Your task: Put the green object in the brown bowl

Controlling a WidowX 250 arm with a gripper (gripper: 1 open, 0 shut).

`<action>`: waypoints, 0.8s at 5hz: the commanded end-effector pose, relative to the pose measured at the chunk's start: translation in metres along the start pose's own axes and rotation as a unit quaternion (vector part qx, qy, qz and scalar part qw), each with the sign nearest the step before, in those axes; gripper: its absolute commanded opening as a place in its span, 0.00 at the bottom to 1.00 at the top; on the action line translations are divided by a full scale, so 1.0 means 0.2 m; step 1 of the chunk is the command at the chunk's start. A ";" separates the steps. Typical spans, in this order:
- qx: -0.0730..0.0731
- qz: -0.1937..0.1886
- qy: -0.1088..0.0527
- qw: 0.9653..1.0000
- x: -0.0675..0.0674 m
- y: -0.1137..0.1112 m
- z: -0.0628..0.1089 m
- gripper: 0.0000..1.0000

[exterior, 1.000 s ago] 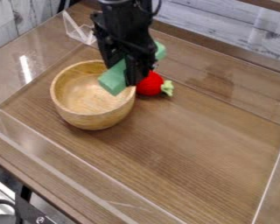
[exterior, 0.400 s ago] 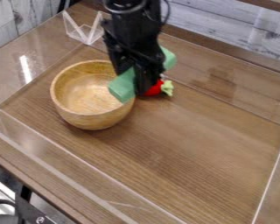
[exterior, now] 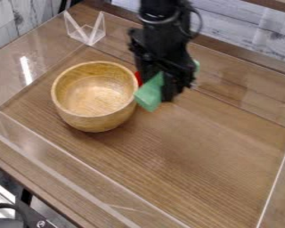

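The green object (exterior: 152, 93) is a light-green block hanging just above the table, right of the bowl's rim. My black gripper (exterior: 160, 82) points straight down and is shut on the green object's middle. The brown bowl (exterior: 69, 111), round light wood with a thick rim, sits to the left with nothing in it. Gripper and block are outside the bowl, close to its right edge.
A red round toy (exterior: 140, 78) peeks out behind the gripper, mostly hidden. A clear plastic stand (exterior: 83, 29) sits at the back left. Low transparent walls (exterior: 14, 134) edge the wooden table.
The gripper has carried the green block to the right, from over the bowl's right rim to beside the bowl, and slightly lower. The red toy is now mostly hidden behind it.
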State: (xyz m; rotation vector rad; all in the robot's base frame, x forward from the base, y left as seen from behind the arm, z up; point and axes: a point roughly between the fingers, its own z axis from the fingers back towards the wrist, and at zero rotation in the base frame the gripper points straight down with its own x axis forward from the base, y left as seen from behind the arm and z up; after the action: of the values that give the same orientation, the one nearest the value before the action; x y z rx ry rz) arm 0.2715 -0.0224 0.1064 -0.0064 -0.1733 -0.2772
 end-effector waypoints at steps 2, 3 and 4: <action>0.004 0.005 -0.029 1.000 0.07 0.01 0.13 0.00; -0.001 -0.005 -0.033 0.999 0.02 0.07 0.14 0.00; -0.001 0.008 -0.043 0.999 0.03 0.09 0.19 0.00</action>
State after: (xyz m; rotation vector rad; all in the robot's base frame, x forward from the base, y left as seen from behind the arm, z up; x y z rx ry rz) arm 0.2700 -0.0066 0.1272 -0.0308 -0.1931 -0.2630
